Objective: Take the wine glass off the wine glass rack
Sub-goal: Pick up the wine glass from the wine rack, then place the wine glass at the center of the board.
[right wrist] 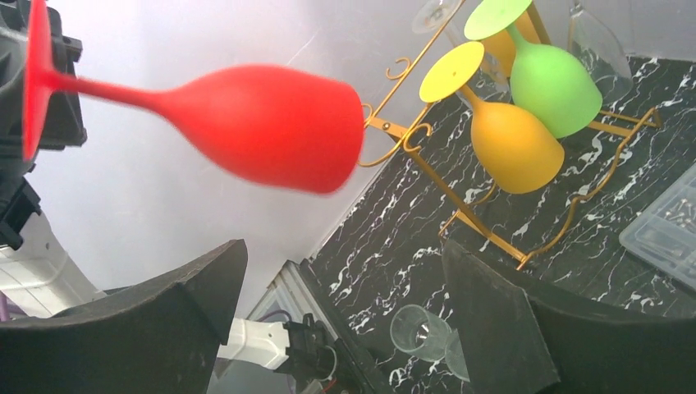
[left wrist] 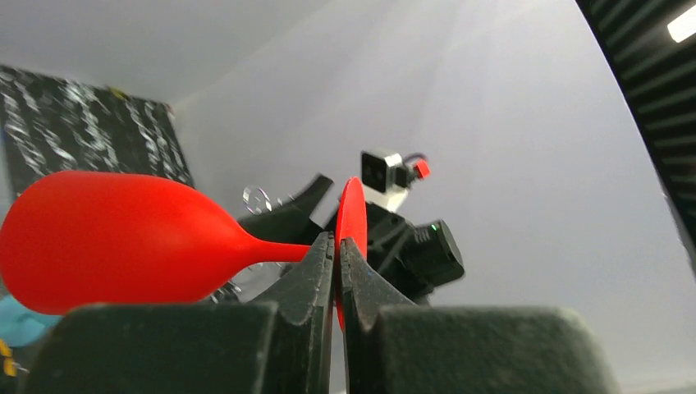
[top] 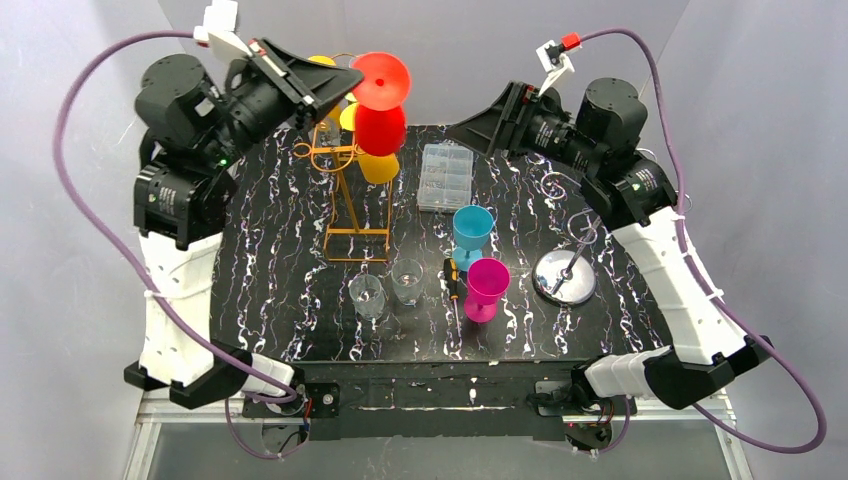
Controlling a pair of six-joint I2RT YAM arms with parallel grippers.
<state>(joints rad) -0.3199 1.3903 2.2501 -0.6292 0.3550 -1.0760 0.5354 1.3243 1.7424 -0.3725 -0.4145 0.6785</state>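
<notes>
Grey walls back an opaque red wine glass (right wrist: 263,131), thin-stemmed, disc-footed.

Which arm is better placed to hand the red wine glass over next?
Left: the left gripper grips the red wine glass by its foot; the right gripper is open, empty.

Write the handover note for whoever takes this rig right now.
Left gripper: jaws shut on the edge of the red wine glass's foot; the glass hangs upside down in the air.
Right gripper: jaws open, holding nothing.
Rack: orange glass and green glass hang on it.
Done: red wine glass looks lifted clear of the rack.
Left: probably pass it to the right gripper and release.
</notes>
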